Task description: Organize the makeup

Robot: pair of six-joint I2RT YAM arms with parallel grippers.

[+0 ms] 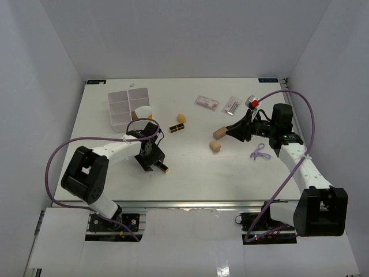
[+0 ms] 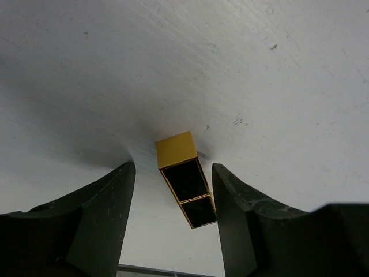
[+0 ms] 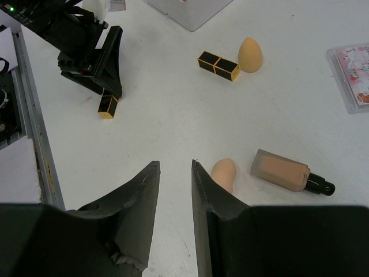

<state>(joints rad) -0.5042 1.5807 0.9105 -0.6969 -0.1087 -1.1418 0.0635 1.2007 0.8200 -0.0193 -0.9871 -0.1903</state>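
Observation:
A black-and-gold lipstick tube (image 2: 183, 176) lies flat on the table between the fingers of my left gripper (image 2: 173, 167), which is open around it and low over the table; it also shows in the top view (image 1: 164, 168). The second lipstick tube (image 1: 177, 127) lies mid-table beside a beige sponge (image 1: 181, 118). My right gripper (image 3: 174, 164) is open a little and empty. Just to its left lie another sponge (image 3: 223, 172) and the tan black-capped bottle (image 3: 282, 170). Two clear packets (image 1: 206, 103) (image 1: 233, 105) lie at the back.
The white compartmented box (image 1: 128, 107) stands at the back left, with a white-and-orange item (image 1: 143, 112) at its right edge. A purple loop (image 1: 260, 152) lies under the right arm. A small red-and-grey part sits on the right gripper.

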